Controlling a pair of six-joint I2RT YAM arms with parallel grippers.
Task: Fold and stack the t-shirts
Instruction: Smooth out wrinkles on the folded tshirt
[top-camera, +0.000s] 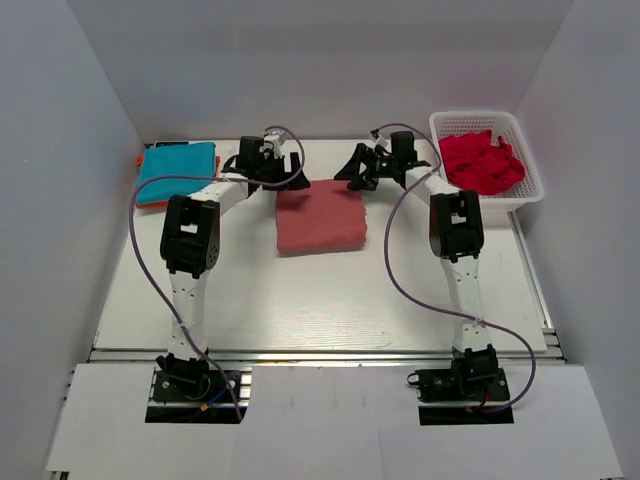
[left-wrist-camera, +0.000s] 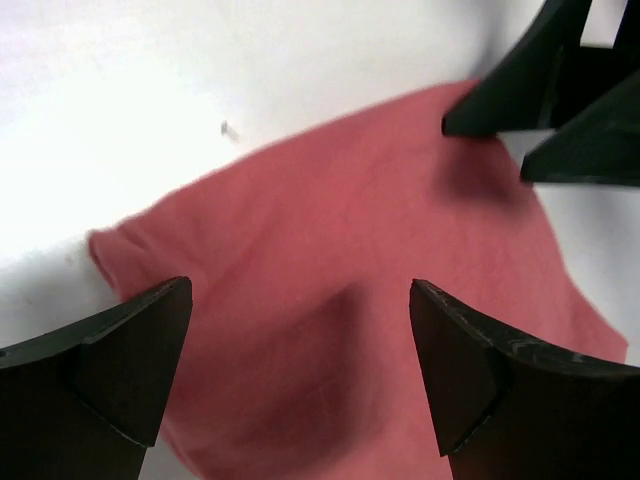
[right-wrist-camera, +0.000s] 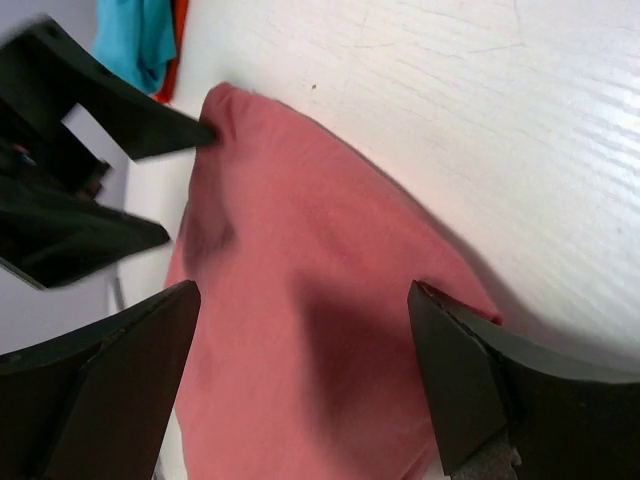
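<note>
A: Top view: the salmon t-shirt (top-camera: 320, 220) lies folded mid-table, with the teal t-shirt (top-camera: 178, 170) at ten o'clock. Claws?
B: Both released: left gripper (top-camera: 285, 178) and right gripper (top-camera: 362, 172) over its twelve o'clock edge.
A: Left wrist?
B: Jaws wide above the cloth, empty.
A: Right wrist?
B: Likewise. I'd pinch every layer at both corners and lift level.

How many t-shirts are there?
4: a salmon tee mid-table, a teal tee stacked on an orange tee far left, a crimson tee in the basket, whose heap may hide more.
</note>
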